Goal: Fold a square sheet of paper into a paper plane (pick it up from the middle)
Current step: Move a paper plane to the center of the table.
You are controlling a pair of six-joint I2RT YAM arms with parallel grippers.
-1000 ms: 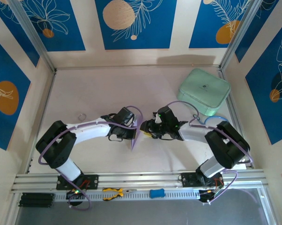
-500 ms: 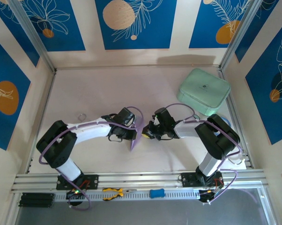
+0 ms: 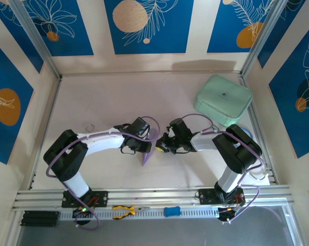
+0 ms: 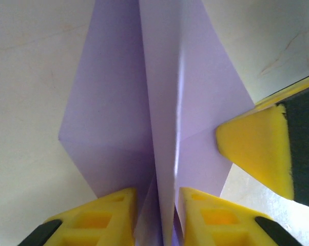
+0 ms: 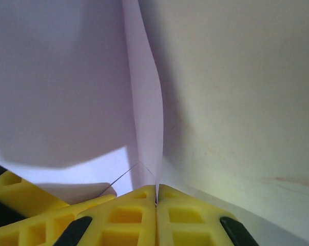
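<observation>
The lavender square sheet of paper, folded into a pointed paper plane [image 3: 146,157] with a centre crease, lies with its wings spread on the table between my two grippers. My left gripper [image 3: 149,146] is open. In the left wrist view its yellow fingers stand a little apart on either side of the plane's [image 4: 118,102] upright centre fold, at the left gripper [image 4: 157,193]. My right gripper [image 3: 161,146] is shut on the plane's edge; the paper [image 5: 144,102] comes out from between its pressed fingertips at the right gripper [image 5: 156,187]. A right finger [image 4: 257,148] touches the plane's side flap.
A mint-green rounded case [image 3: 224,100] lies at the back right of the table [image 3: 118,97]. A small wire ring [image 3: 89,126] lies at the left. Pliers [image 3: 126,210] and a blue piece [image 3: 171,211] rest on the front rail.
My left gripper's jaws have parted from shut. My right gripper has closed on the paper's edge, and its arm has lowered slightly.
</observation>
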